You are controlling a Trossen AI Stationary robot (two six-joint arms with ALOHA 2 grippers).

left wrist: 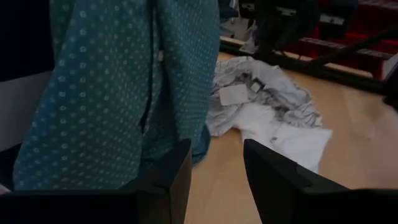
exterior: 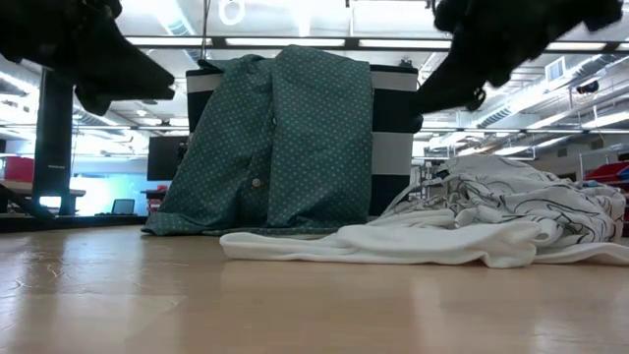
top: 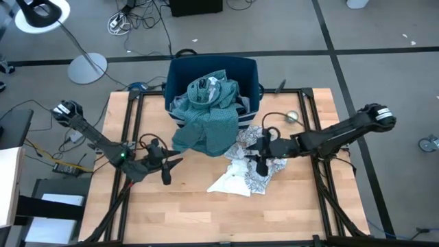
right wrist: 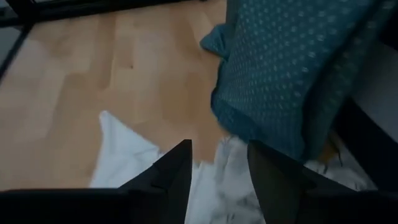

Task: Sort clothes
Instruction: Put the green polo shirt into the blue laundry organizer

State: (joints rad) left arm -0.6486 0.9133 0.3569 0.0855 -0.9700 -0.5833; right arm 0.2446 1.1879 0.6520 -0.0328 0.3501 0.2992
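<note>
Sorting is barely starting: teal shirt point(top: 206, 127) is draping from the bin point(top: 255, 72), white patterned cloth point(top: 250, 165) lying at its five o'clock, both grippers point(top: 167, 167) point(top: 260, 159) hanging released.

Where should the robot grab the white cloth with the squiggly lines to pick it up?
Probably the bunched, raised folds of the white-and-grey patterned cloth, coming straight down from above. That hump stands up off the table, so fingers can pinch it, while the flat white corner toward the table's front lies too thin to catch. The right gripper, open, already hangs just over those folds.
</note>
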